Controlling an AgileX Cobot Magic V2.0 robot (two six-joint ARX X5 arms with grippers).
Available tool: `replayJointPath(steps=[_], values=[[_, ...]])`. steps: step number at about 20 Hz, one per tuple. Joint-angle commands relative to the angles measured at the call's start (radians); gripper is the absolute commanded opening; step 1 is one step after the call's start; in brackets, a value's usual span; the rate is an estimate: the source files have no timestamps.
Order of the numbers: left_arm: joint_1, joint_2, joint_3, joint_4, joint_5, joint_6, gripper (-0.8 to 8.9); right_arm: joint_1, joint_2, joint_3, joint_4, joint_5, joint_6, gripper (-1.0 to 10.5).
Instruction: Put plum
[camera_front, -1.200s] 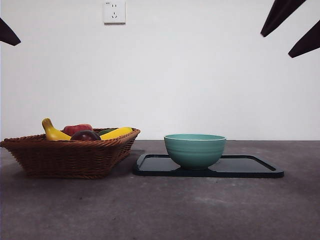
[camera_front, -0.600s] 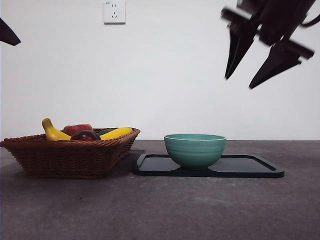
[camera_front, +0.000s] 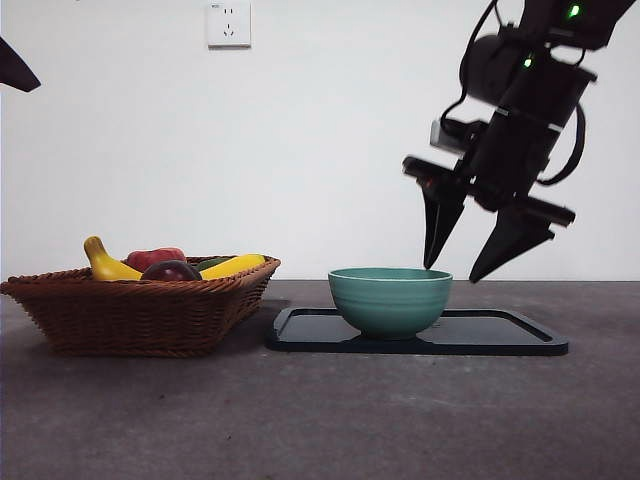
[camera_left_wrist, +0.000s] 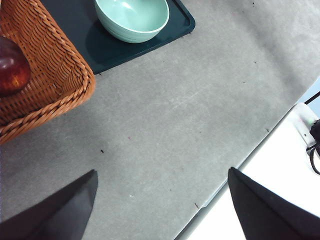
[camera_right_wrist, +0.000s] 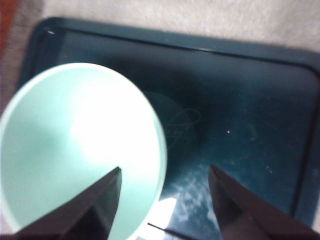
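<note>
Grey table (camera_front: 300, 420): one plum (camera_front: 171, 271) (basketed)

Right pincer (camera_front: 455, 270) has dropped to the bowl (camera_front: 390, 300) rim

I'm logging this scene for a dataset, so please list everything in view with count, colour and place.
plum: one, dark maroon, in the basket.
basket: one, brown wicker, beside the tray.
bananas: two, yellow, in the basket.
red fruit: one, behind the plum.
bowl: one, teal, empty, on the tray.
tray: one, black, on the grey table.
wall socket: one, white.
right gripper: open, straddling the bowl's rim.
left gripper: open, over bare table.
</note>
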Motion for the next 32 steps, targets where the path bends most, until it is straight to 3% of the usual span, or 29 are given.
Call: replayJointPath(steps=[1,3,10,15,20,28,32], values=[[-0.004,0.006,0.023,0.003,0.006,0.013,4.05,0.006,0.039,0.023,0.024,0.004,-0.012,2.7],[-0.004,0.006,0.023,0.003,0.006,0.013,4.05,0.006,0.060,0.023,0.032,0.004,-0.012,2.5],[-0.004,0.006,0.023,0.003,0.006,0.013,4.05,0.006,0.069,0.023,0.073,-0.004,-0.013,0.1],[-0.004,0.006,0.023,0.002,0.006,0.013,4.05,0.006,0.048,0.039,0.103,-0.004,0.004,0.1],[-0.004,0.006,0.023,0.003,0.006,0.013,4.05,0.008,-0.094,0.049,0.078,-0.005,0.003,0.1],[-0.004,0.006,0.023,0.003,0.006,0.013,4.05,0.061,-0.384,0.049,-0.209,-0.003,-0.097,0.1],[-0.004,0.006,0.023,0.003,0.006,0.013,4.05,0.124,-0.500,0.027,-0.284,0.043,-0.114,0.1]])
